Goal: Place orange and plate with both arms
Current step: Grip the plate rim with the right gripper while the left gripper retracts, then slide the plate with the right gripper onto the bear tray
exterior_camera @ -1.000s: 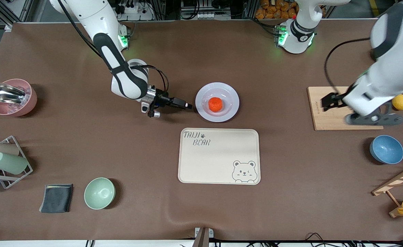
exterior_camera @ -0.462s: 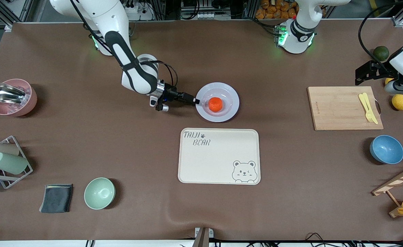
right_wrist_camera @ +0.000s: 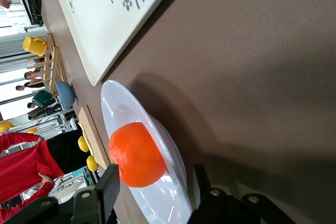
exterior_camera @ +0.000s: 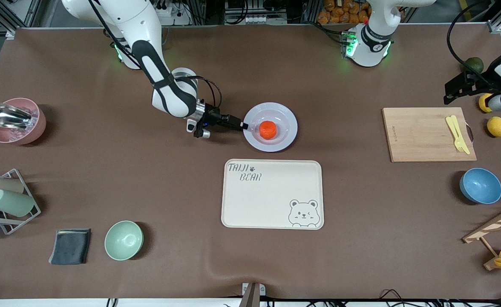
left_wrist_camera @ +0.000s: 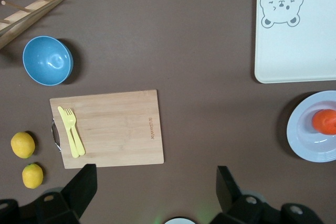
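The orange (exterior_camera: 268, 129) lies in the middle of the pale plate (exterior_camera: 285, 140), which sits on the brown table, farther from the front camera than the cream bear tray (exterior_camera: 272, 194). My right gripper (exterior_camera: 242, 125) is low at the plate's rim on the right arm's side, open. In the right wrist view the right gripper (right_wrist_camera: 156, 182) has its jaws on either side of the plate (right_wrist_camera: 121, 108) rim, with the orange (right_wrist_camera: 136, 155) just ahead. My left gripper (exterior_camera: 457, 87) is open and empty, up in the air over the left arm's end of the table. The left wrist view shows the left gripper (left_wrist_camera: 155, 177), plate (left_wrist_camera: 304, 145) and orange (left_wrist_camera: 325, 121).
A wooden cutting board (exterior_camera: 421, 136) with a yellow fork (exterior_camera: 457, 133) lies toward the left arm's end, with lemons (exterior_camera: 497, 126), a dark green fruit (exterior_camera: 473, 65) and a blue bowl (exterior_camera: 480, 185) nearby. A green bowl (exterior_camera: 123, 240), cloth (exterior_camera: 70, 246), cup rack (exterior_camera: 3, 200) and pink bowl (exterior_camera: 14, 123) are toward the right arm's end.
My right gripper has moved in to the plate's rim and is now closing there. My left arm has lifted off the cutting board toward the table's end, uncovering the fork.
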Motion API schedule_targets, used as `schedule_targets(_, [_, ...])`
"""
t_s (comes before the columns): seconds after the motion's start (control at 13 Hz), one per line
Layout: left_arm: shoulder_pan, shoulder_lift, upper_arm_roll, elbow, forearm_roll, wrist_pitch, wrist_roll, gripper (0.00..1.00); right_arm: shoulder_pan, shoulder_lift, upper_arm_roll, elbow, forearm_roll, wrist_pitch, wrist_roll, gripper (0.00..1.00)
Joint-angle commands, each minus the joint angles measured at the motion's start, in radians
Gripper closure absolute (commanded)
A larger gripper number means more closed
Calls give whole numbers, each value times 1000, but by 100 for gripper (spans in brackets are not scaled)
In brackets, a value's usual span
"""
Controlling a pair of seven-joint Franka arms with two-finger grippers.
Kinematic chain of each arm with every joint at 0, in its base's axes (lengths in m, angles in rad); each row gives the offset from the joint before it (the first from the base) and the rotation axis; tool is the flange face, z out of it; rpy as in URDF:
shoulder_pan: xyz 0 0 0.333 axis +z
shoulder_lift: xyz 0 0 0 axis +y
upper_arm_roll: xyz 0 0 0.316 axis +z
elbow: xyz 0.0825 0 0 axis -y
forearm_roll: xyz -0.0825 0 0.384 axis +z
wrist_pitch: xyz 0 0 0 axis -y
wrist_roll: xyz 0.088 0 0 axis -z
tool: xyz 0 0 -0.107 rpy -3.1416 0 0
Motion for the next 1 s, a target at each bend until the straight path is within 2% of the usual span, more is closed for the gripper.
schedule_targets(0.0, [2, -4, -3, 9, -22, 1, -13, 0, 38, 24, -6, 10, 90, 12, -104, 47])
schedule_targets(0.15, [-5, -4, -3, 11, -18, 1, -16, 0, 47, 29, -6, 10, 138, 15, -146, 61])
schedule_targets(0.23, [-5, -1, -3, 11, -10, 3, -18, 0, 57, 29, -6, 10, 138, 18, -148, 77])
schedule_targets(0.31, [-2, 0, -1, 11, -9, 3, -18, 0, 59, 29, -6, 10, 138, 23, -148, 98])
schedule_targets(0.54, [-4, -1, -4, 11, -7, 3, -18, 0, 56, 21, -4, 13, 139, 21, -145, 100])
schedule_targets(0.92, [-4, -4, -14, 11, -7, 1, -18, 0, 56, -91, 2, 25, 172, 9, -42, 100])
